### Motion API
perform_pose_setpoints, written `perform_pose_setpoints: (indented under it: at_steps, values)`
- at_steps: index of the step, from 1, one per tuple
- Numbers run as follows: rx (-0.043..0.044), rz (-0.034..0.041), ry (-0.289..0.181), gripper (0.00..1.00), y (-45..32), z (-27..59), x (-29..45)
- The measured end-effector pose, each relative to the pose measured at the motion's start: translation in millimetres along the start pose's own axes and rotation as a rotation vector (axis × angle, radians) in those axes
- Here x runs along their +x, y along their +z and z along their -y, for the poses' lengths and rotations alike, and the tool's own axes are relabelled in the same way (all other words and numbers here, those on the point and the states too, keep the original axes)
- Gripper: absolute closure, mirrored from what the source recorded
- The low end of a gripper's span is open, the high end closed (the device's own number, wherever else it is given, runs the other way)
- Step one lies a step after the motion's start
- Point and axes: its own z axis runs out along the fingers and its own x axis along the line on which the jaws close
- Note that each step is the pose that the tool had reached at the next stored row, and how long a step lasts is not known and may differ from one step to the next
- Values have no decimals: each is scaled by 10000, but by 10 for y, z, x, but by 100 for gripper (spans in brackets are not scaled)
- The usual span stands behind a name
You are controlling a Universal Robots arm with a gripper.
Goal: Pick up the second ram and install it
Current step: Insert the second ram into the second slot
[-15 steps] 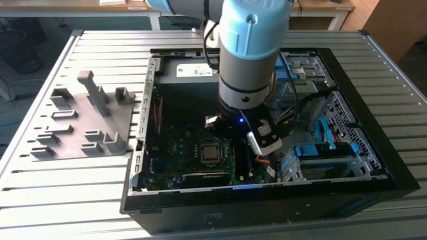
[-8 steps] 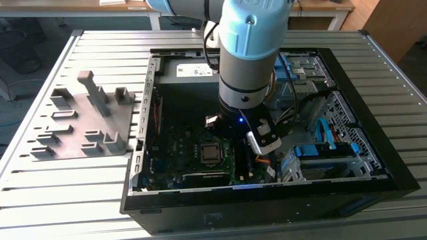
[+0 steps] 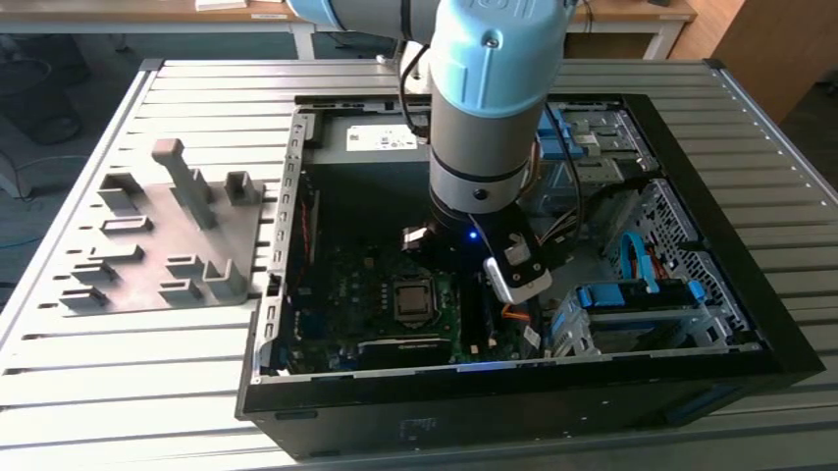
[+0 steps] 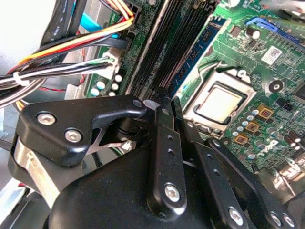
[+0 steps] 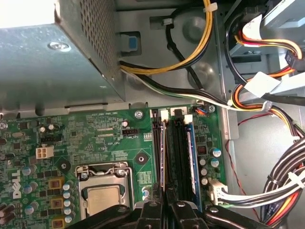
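Exterior view's left: a grey fixture plate [image 3: 157,250] is seen on the slatted metal surface [image 3: 78,392], with a wooden desk [image 3: 105,14] behind. Further right, the open computer case [image 3: 753,294] is entered by the arm [image 3: 485,118]. In the first wrist view, the tool [image 5: 165,206] is closed on the second ram [image 5: 163,152], which stands edgewise in a motherboard slot.

Glossy black tool [image 4: 169,103], ribbed metal table [image 3: 105,392]

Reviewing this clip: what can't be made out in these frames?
- Whether the gripper holds the second ram: in both wrist views the gripper's own body covers that spot.
- Memory slots in the exterior view: largely hidden behind the arm.
- Near end of the slots, first wrist view: cut off by the gripper.
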Motion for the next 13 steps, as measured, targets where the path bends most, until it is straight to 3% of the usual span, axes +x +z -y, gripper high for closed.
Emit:
perform_pose_setpoints:
  at_steps: [13]
  values:
    - [2,9,112,86,-4,46,-25]
